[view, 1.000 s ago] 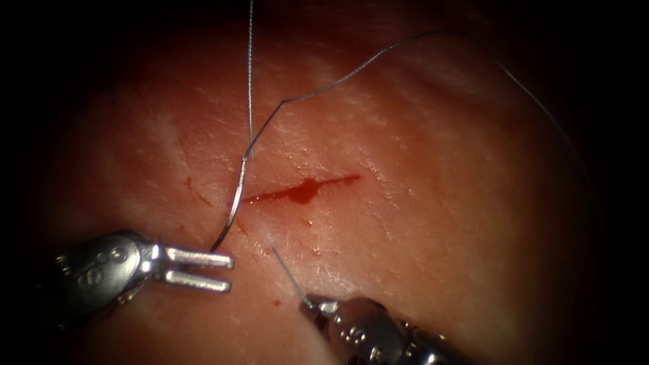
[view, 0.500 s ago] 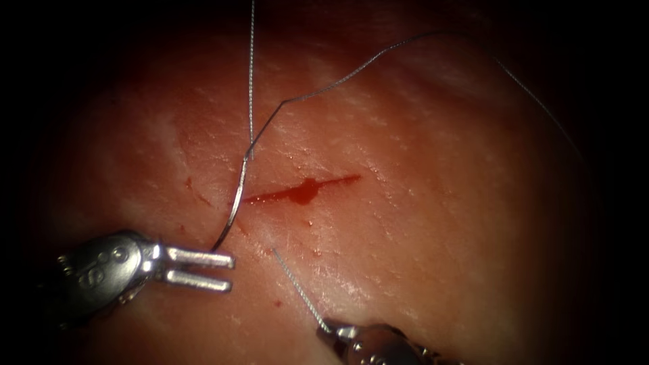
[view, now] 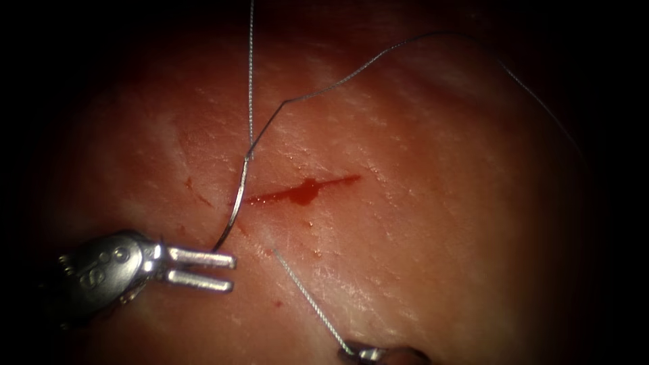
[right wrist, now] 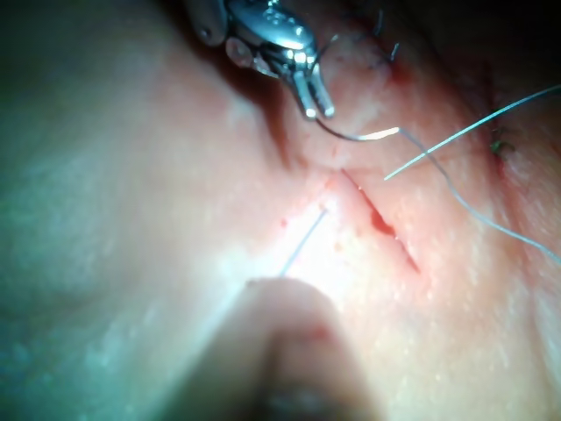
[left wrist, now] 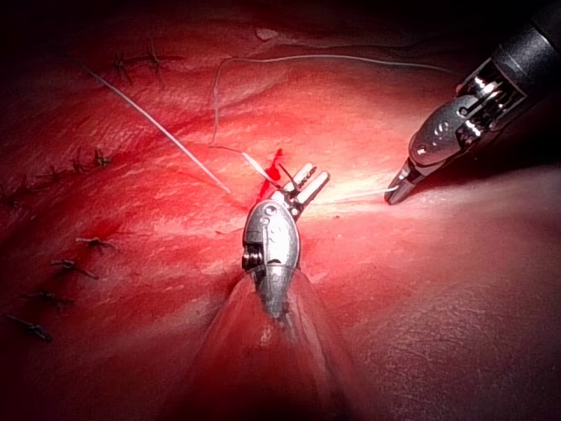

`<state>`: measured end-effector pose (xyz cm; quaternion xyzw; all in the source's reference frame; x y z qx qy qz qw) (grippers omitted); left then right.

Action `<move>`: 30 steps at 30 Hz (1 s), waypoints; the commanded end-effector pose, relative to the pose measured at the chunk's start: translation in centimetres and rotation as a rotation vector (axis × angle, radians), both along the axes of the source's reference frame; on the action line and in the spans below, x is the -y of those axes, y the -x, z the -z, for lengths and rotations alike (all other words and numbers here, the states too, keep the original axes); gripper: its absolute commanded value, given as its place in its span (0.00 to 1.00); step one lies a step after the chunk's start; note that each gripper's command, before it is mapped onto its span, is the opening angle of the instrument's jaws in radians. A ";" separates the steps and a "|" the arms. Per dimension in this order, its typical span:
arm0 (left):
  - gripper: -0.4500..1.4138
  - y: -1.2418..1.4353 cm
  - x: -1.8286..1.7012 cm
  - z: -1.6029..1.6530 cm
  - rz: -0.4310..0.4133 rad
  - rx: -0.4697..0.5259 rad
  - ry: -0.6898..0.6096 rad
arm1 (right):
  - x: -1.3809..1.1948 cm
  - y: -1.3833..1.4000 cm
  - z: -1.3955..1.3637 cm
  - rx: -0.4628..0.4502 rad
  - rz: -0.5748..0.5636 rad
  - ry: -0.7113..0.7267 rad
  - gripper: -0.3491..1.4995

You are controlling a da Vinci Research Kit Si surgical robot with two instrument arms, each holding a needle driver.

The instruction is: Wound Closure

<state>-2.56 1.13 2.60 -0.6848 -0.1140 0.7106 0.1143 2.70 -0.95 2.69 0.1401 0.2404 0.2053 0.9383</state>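
The curved needle (view: 238, 196) lies on the tissue (view: 419, 223) at the left end of the cut (view: 304, 191), which holds red fluid. Its lower end rests against the upper jaw of my left tool (view: 232, 272), whose jaws stand apart with nothing between them. Thread (view: 338, 80) runs from the needle's upper end, arcing right, and another strand runs straight up from the tissue beside it. My right tool (view: 355, 351) is shut on a thread strand (view: 307, 297) that comes out of the tissue just below the cut. The right wrist view shows the needle (right wrist: 359, 136) by the left tool (right wrist: 320, 110).
Several older dark stitches (left wrist: 79, 263) line the tissue in the left wrist view. That view also shows the right tool (left wrist: 394, 195) holding its thread beside the left tool (left wrist: 307, 180). Small spots of red fluid (view: 189, 182) lie left of the cut.
My right tool has moved down and to the right, drawing a longer run of thread out of the tissue. The left tool and the needle have stayed put.
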 end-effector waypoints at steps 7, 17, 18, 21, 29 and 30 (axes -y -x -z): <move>0.00 0.05 -0.01 -0.07 -0.001 0.001 0.001 | 0.07 0.16 -0.05 0.006 0.001 -0.021 0.00; 0.00 0.06 -0.01 -0.06 -0.003 -0.001 0.001 | 0.18 0.47 -0.08 0.023 0.001 -0.052 0.00; 0.00 0.05 -0.01 -0.06 -0.003 -0.001 0.001 | 0.18 0.53 -0.07 0.027 -0.005 -0.058 0.00; 0.00 0.05 0.00 -0.06 -0.003 -0.001 0.001 | 0.21 0.63 -0.08 0.035 -0.008 -0.059 0.00; 0.00 0.05 0.00 -0.06 -0.003 -0.001 0.001 | 0.27 0.71 -0.11 0.049 0.001 -0.071 0.00; 0.00 0.05 0.00 -0.06 -0.003 -0.001 0.001 | 0.30 0.71 -0.11 0.054 0.006 -0.070 0.00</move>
